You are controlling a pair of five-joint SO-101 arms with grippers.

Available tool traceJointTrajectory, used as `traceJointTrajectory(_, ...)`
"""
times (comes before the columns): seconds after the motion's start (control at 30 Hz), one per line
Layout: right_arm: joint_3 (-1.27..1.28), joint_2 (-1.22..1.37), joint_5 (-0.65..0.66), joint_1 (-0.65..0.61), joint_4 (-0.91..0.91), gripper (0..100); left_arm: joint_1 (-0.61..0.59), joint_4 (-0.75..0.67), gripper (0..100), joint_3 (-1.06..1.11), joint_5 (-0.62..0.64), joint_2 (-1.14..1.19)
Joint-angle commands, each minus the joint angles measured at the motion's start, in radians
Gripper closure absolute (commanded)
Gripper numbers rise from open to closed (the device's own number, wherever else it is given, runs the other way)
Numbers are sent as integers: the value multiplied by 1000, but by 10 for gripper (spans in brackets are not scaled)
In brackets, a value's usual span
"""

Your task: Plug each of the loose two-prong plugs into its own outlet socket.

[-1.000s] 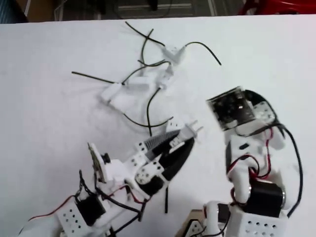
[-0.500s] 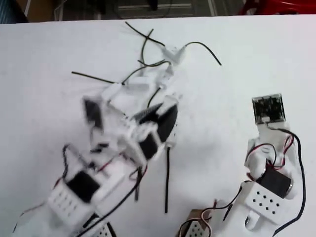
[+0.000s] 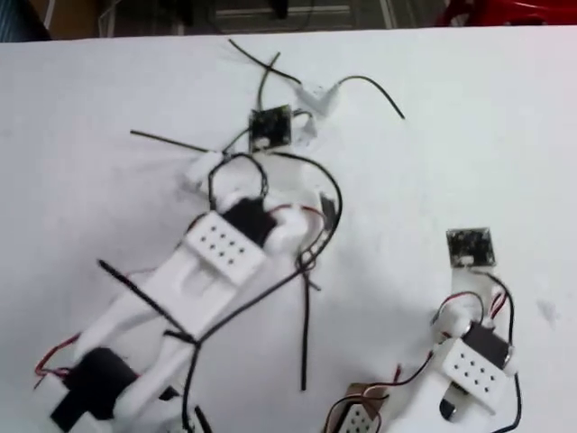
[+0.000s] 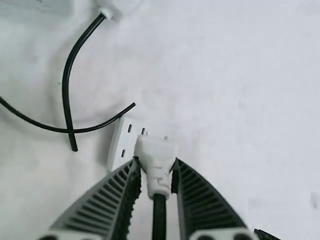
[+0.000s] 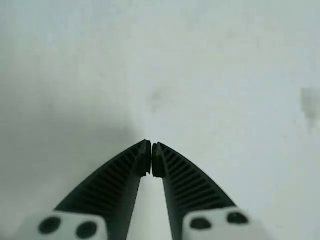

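Your left gripper (image 4: 155,170) is clamped on a white two-prong plug (image 4: 156,152), a ribbed finger (image 4: 122,192) on either side, and the plug's black cord (image 4: 159,217) runs back between them. The plug is held over the right side of a white outlet socket (image 4: 120,142) lying flat on the table. The prongs do not sit in the slots.

Your right gripper (image 5: 151,159) is pressed together on nothing, tips touching, above bare tabletop (image 5: 225,60).

From above, your left arm (image 3: 216,244) stretches out to the tangle in the middle of the white table (image 3: 478,117). Your right arm (image 3: 471,365) is folded near the front edge, well apart from it.

A loose cord end (image 4: 131,106) lies just beside the socket's far corner, crossing a curved cord (image 4: 67,75) that leads to a second white plug (image 4: 111,9). More white pieces (image 3: 315,97) and black leads crowd that spot.

Past the far edge you see dark floor (image 3: 180,13) and something red (image 3: 505,11)
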Motion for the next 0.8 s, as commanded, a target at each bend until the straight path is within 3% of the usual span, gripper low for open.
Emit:
traceJointTrajectory(0.0, 0, -12, 0, 42, -22, 979, -10, 71, 976, -120, 20, 59)
traceJointTrajectory(0.43, 114, -295, -2, 53, 56, 979, 44, 371, 976, -548, 176, 513)
traceJointTrajectory(0.77, 193, -645, 0, 16, 243, 979, 16, 318, 976, -591, 170, 611)
